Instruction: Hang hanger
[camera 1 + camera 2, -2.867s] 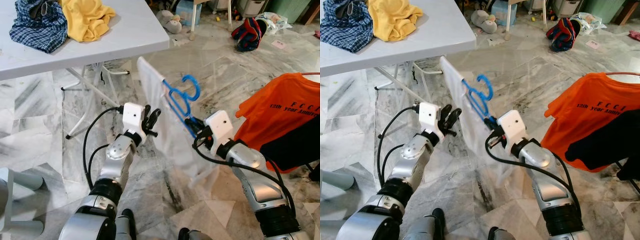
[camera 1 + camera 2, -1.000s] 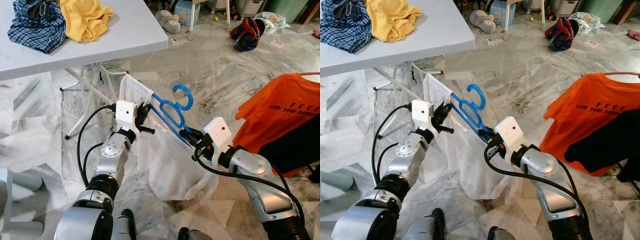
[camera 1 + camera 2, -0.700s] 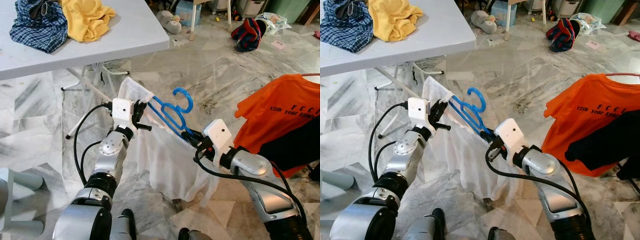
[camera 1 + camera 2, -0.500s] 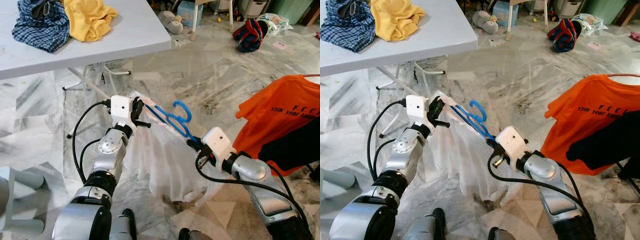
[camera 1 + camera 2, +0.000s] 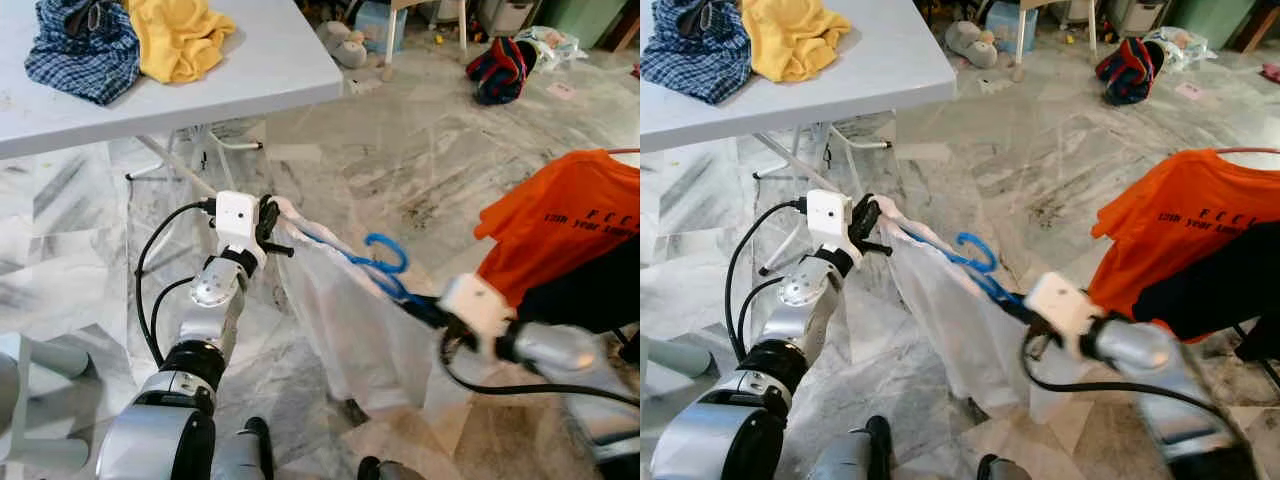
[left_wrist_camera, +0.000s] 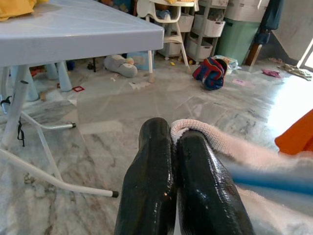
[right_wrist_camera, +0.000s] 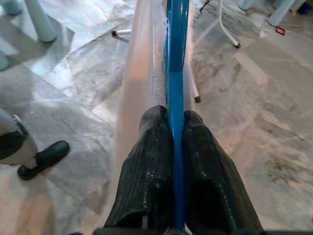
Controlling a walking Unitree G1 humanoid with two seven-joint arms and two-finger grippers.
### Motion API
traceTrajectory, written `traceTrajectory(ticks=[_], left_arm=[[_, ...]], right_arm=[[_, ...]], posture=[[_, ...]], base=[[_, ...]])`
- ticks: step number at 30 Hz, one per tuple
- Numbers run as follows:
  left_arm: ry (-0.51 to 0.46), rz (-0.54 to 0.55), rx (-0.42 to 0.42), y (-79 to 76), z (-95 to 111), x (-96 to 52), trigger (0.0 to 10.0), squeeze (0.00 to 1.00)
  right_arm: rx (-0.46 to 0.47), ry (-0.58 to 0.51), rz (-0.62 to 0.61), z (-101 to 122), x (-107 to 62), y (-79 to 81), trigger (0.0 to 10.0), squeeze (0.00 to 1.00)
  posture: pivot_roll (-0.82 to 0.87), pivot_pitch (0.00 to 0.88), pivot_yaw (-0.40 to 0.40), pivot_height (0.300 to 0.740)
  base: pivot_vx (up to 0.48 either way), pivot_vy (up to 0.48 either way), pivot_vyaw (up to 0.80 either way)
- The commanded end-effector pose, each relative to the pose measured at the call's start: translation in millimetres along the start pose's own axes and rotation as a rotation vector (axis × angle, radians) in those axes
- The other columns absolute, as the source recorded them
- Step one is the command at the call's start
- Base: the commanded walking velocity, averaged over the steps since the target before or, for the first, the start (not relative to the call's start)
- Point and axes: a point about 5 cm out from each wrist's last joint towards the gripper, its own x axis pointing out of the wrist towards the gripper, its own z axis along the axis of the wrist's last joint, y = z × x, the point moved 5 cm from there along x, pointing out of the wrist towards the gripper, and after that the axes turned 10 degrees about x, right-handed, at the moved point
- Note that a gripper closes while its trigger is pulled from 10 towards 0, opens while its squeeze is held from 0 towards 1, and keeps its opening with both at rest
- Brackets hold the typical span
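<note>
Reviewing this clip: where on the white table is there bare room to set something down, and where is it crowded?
The white table is bare along its near edge and toward its right corner, right of the yellow garment. Its far-left part is crowded: the plaid shirt lies bunched against the yellow one.

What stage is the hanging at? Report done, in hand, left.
Done: the white shirt is already on the blue hanger.
In hand: the right claw is shut on the hanger's bar, and the left claw pinches the shirt's shoulder edge, holding both above the floor.
Left: the hook is free, hung on nothing. The rail holding the orange shirt looks the likely spot.
</note>
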Motion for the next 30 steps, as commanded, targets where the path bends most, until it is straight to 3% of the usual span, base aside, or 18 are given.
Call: traceTrajectory(ticks=[1, 2, 4, 18, 25, 26, 27, 28, 30], left_arm=[[-0.017, 0.064, 0.012, 19.0, 6.1, 0.1, 0.0, 0.0], [-0.012, 0.066, 0.013, 20.2, 5.3, -0.1, 0.0, 0.0], [0.012, 0.074, 0.015, 23.3, 1.3, -0.3, 0.0, 0.0], [0.047, 0.076, -0.005, 23.0, -3.4, 2.1, 0.0, 0.0], [0.038, 0.067, -0.02, 19.0, -0.5, 4.5, 0.0, 0.0], [0.032, 0.05, -0.029, 11.6, -0.4, 5.1, 0.0, 0.0], [0.032, 0.05, -0.029, 11.6, -0.4, 5.1, 0.0, 0.0], [0.029, 0.034, -0.036, 4.0, -1.3, 4.9, 0.0, 0.0], [0.028, 0.025, -0.038, -0.6, -2.3, 4.5, 0.0, 0.0]], right_arm=[[0.029, 0.052, 0.0, -13.2, -8.5, -1.4, 10.0, 0.0], [0.037, 0.05, 0.018, -10.9, -16.9, -2.5, 10.0, 0.0], [0.055, 0.069, 0.04, -9.2, -49.4, -13.9, 10.0, 0.0], [0.062, 0.173, 0.158, -12.3, -86.2, -6.7, 10.0, 0.0], [-0.042, 0.217, 0.085, -24.0, -62.2, -10.4, 10.0, 0.0], [-0.084, 0.212, 0.024, -30.6, -41.5, -10.9, 10.0, 0.0], [-0.084, 0.212, 0.024, -30.6, -41.5, -10.9, 10.0, 0.0], [-0.101, 0.188, -0.009, -32.2, -22.4, -6.8, 10.0, 0.0], [-0.093, 0.163, -0.005, -31.2, -11.5, -0.1, 10.0, 0.0]], posture=[[0.03, 0.21, -0.021, 0.74], [0.02, 0.211, -0.02, 0.74], [0.01, 0.211, -0.018, 0.74], [-0.01, 0.209, -0.013, 0.74], [0.0, 0.206, -0.016, 0.74], [0.01, 0.203, -0.019, 0.74], [0.01, 0.203, -0.019, 0.74], [0.02, 0.201, -0.02, 0.74], [0.02, 0.201, -0.021, 0.74]], base=[[0.0, 0.0, 0.0], [0.0, 0.0, 0.0], [0.0, 0.0, 0.0], [0.0, 0.0, 0.0], [0.0, 0.0, 0.0], [0.0, 0.0, 0.0], [0.0, 0.0, 0.0], [0.0, 0.0, 0.0], [0.0, 0.0, 0.0]])
